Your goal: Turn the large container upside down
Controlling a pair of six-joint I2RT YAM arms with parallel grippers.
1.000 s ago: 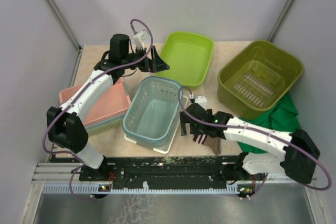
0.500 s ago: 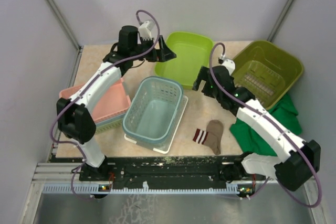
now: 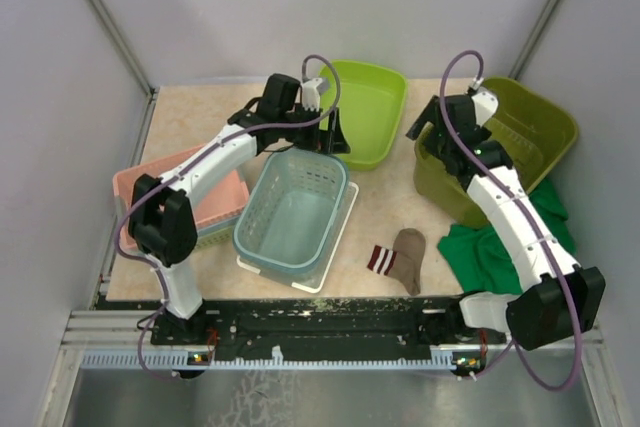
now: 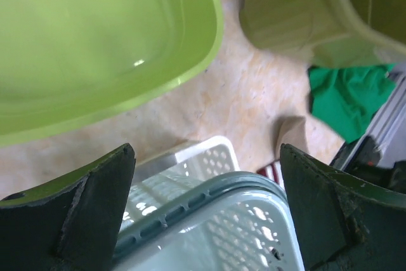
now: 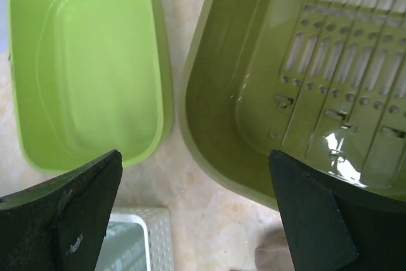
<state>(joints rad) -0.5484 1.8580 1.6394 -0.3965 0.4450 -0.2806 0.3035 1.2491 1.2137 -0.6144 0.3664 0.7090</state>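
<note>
The large container is an olive-green tub with a slotted floor, upright at the back right; its inside fills the right half of the right wrist view. My right gripper hovers open over its left rim, jaws wide with nothing between them. My left gripper is also open, above the far rim of a blue-grey mesh basket, and that rim lies between its fingers without touching them. The olive tub's wall shows at the upper right of the left wrist view.
A lime-green tub stands at the back centre. The blue-grey basket sits in a white basket. A pink basket lies at the left. A brown striped sock and a green cloth lie at the front right.
My right arm swung from beside the blue-grey basket up to the olive container's left rim. My left gripper moved right and nearer, over the blue-grey basket's far rim. Both stayed open.
</note>
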